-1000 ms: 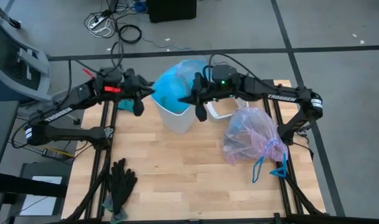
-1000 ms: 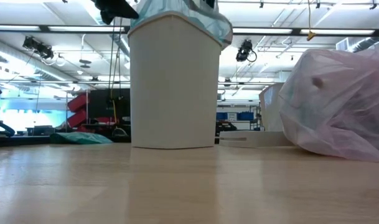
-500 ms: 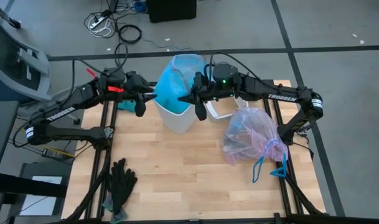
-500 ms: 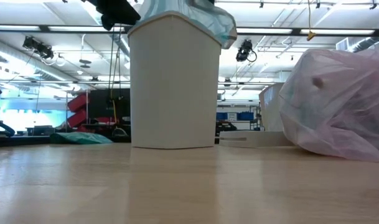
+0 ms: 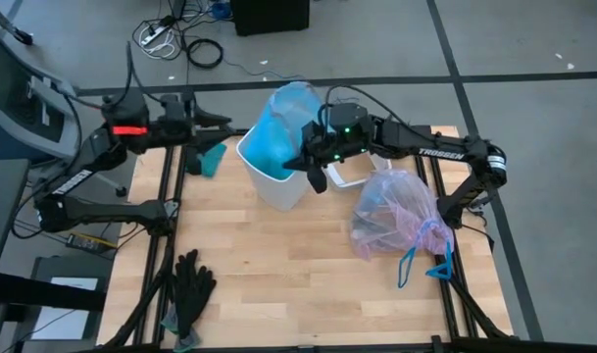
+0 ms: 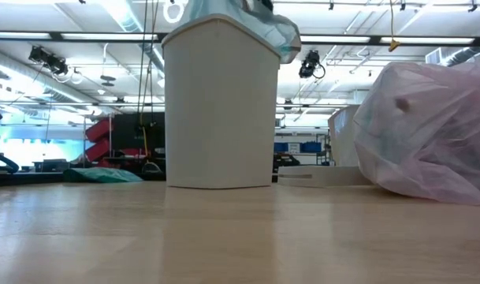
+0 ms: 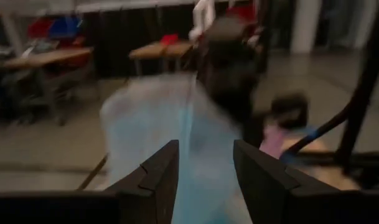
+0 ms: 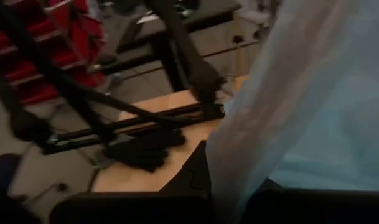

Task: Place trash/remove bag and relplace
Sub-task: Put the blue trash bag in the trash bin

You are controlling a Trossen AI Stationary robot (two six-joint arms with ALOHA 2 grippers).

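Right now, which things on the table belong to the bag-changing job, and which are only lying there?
Belong to the job:
- white bin
- light-blue bag in the bin
- filled pink bag
- white lid frame of the bin

Only lying there:
- black gloves

From above we look straight down; low, we look level; both show the white bin [image 5: 275, 176].

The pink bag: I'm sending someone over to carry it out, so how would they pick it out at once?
Start at the white bin near the table's far edge, lined with a light-blue bag. To its right, under the right arm, the pink bag lies on the bare wood. It alone is a full, translucent pink-lavender bundle, with blue drawstring ties trailing toward the table's near edge.
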